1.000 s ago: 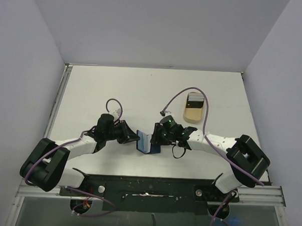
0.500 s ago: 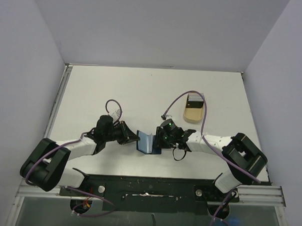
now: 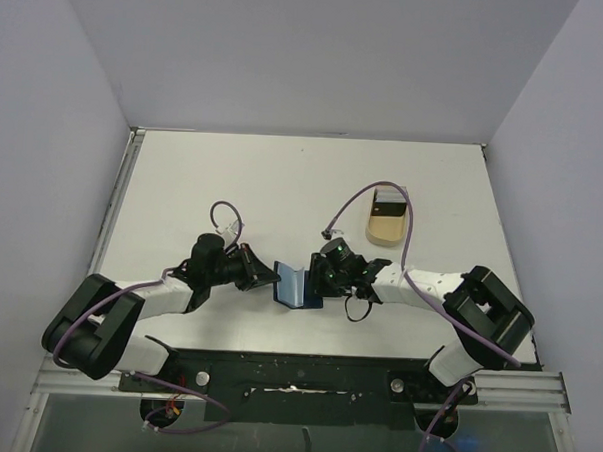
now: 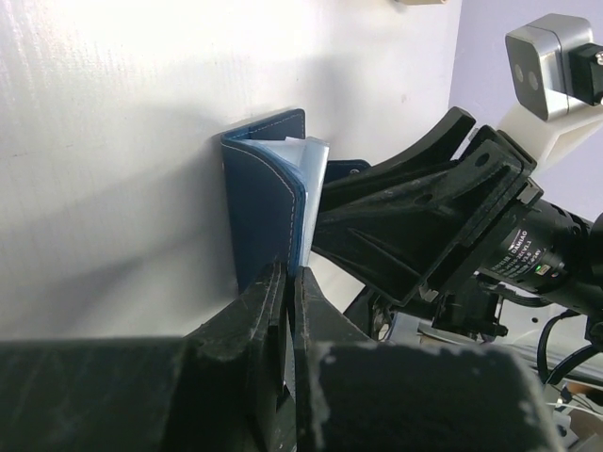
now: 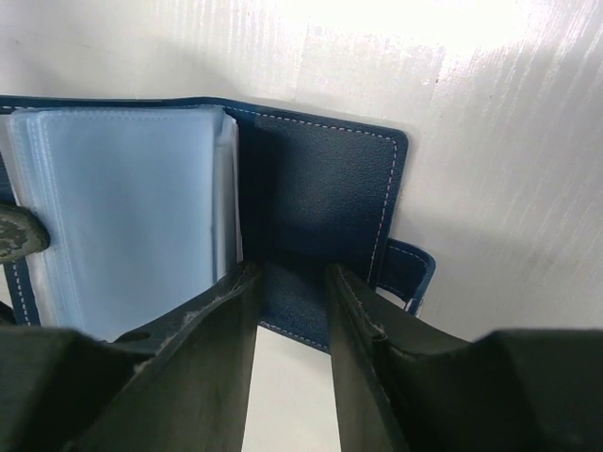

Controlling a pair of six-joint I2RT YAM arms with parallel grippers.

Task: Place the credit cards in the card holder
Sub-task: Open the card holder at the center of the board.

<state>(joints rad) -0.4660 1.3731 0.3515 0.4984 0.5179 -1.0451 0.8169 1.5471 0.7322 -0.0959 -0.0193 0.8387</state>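
Since a second ago the right gripper [image 3: 317, 279] has slid down and in toward the card holder [image 3: 294, 284], now right against its right half. Left gripper [image 3: 266, 277] barely shifted, card holder hasn't moved: near edge of the table [image 3: 233, 183], midway between the arms, standing open in a V.

Left wrist view: left fingers [image 4: 271, 299] pinched together on the edge of the navy cover. That side is held.

Right wrist view: right fingers [image 5: 226, 330] a little apart, the other cover flap showing in the gap between them. Not visibly clamped on anything. Clear sleeves [image 5: 122, 207] fan open beside the flap and look empty from here.

Cards [image 3: 388, 202] sit in the tan dish [image 3: 385, 232], well apart from the card holder, far right. Black one on top; can't count the rest.

My read: both arms are busy spreading the card holder, no card picked yet. Opening step looks about done. Next, right arm has to let go and fetch a card, so the left pinch alone must keep it open. Risk: it flops shut or tips.
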